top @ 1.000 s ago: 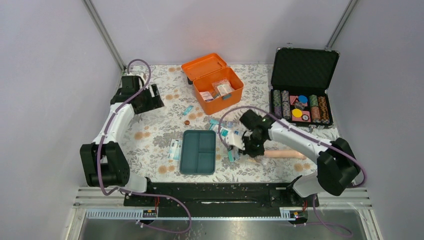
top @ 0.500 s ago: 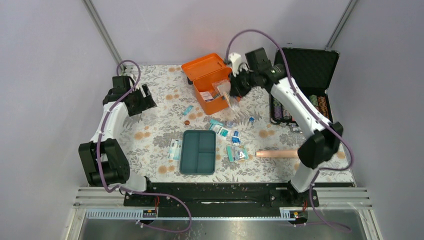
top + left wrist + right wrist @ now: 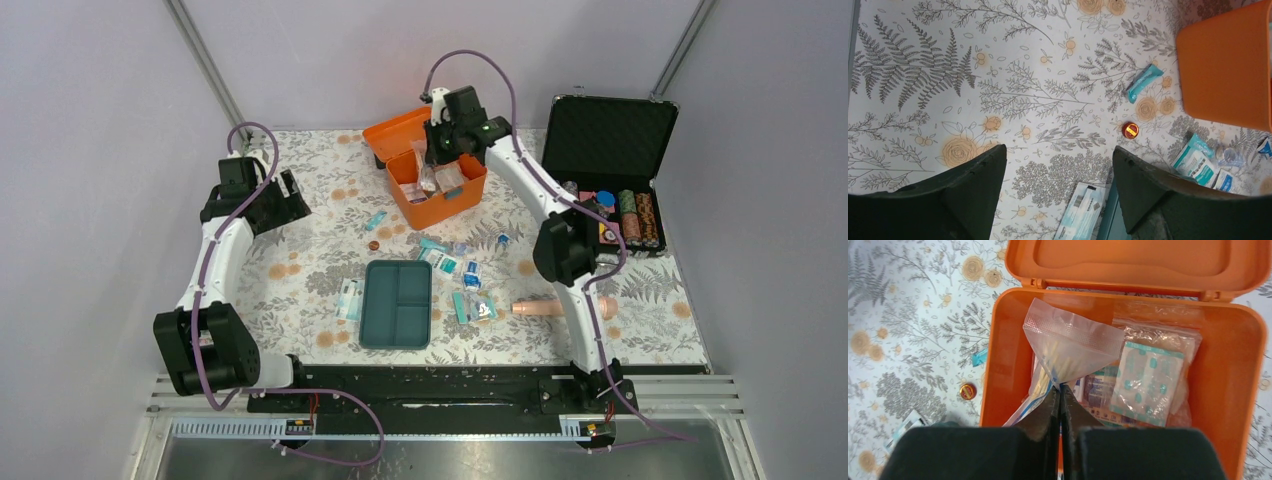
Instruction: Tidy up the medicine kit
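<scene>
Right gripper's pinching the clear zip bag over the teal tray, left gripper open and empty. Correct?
Wrong place: the right gripper pinches the clear zip bag over the open orange box, not the teal tray, as the right wrist view shows. The left gripper is open and empty.

From above, the orange box (image 3: 440,205) at the far middle is blocked. The right gripper (image 3: 1060,392) hangs in its mouth, pinched on a clear bag (image 3: 1068,345), and the open lid (image 3: 405,130) lies behind. The right arm (image 3: 520,180) slants across the right half, in front of the black case (image 3: 605,140). Packets (image 3: 455,265) litter the strip between the box and the teal tray (image 3: 364,305). On the left, bare cloth (image 3: 310,250) lies open under the spread left gripper (image 3: 1058,150).
</scene>
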